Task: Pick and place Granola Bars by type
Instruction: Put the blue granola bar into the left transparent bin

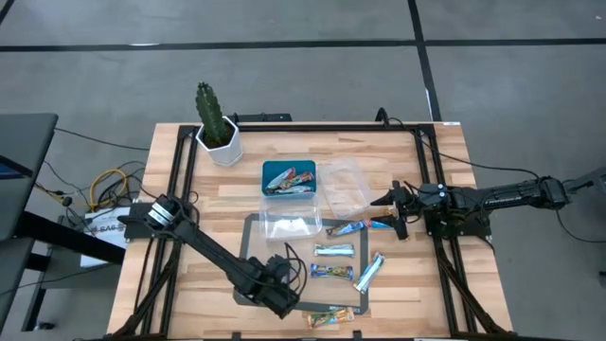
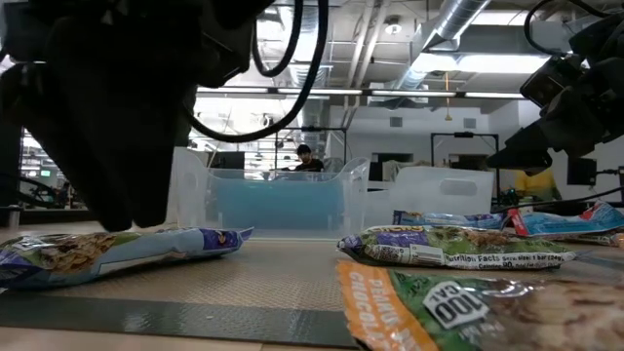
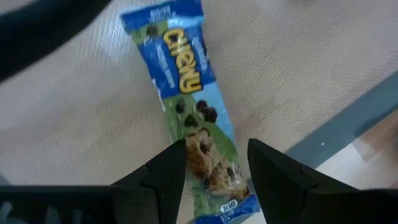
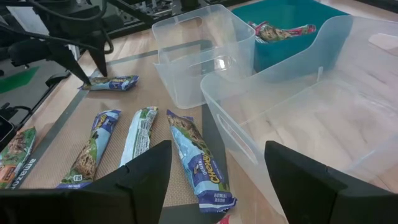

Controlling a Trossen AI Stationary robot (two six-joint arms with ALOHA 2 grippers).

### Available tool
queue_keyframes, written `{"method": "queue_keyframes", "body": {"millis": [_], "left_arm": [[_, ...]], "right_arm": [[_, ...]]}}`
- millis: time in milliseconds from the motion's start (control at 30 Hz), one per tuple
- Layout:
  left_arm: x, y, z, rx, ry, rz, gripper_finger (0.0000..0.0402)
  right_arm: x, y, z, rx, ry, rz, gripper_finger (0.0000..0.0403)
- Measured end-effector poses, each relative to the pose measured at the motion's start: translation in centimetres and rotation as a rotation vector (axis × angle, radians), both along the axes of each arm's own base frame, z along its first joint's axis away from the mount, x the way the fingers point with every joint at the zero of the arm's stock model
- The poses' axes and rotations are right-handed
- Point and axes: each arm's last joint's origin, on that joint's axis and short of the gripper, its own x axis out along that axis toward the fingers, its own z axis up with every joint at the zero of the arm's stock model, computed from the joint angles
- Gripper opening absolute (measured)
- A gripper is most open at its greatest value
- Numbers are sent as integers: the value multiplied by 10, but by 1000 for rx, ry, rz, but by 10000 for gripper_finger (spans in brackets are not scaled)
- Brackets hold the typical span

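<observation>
Several wrapped granola bars lie flat on the grey mat (image 1: 254,227): blue (image 1: 346,228), silver-light blue (image 1: 333,250) and an orange and green one (image 1: 329,317) at the near edge. More lie in the teal tray (image 1: 273,169). My left gripper (image 3: 217,168) is open and low over the mat's near left part, its fingers on either side of one end of a blue Chewy bar (image 3: 186,81), also seen in the right wrist view (image 4: 109,83). My right gripper (image 1: 393,213) is open and hovers above the bars' right side, beside a clear tub (image 1: 343,185). My left gripper comes from above, pointing down, with one finger (image 3: 168,174) on each long side of the blue bar's end (image 3: 214,155). The bar lies flat on the mat. I cannot tell whether the fingers touch it.
A second clear tub (image 1: 289,223) stands on the mat's far edge, between the teal tray and the bars. A potted cactus (image 1: 218,128) stands at the table's far left. Black frame rails run along the table's sides. Beyond the table a person (image 2: 304,156) sits in the room.
</observation>
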Motion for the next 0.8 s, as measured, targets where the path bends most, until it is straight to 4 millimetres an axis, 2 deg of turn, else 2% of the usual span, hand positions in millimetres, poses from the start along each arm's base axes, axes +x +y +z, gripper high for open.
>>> {"method": "queue_keyframes", "body": {"millis": [800], "left_arm": [[-2, 5, -1, 25, 30, 28, 165]], "right_arm": [[0, 0, 0, 0, 0, 0, 249]]}}
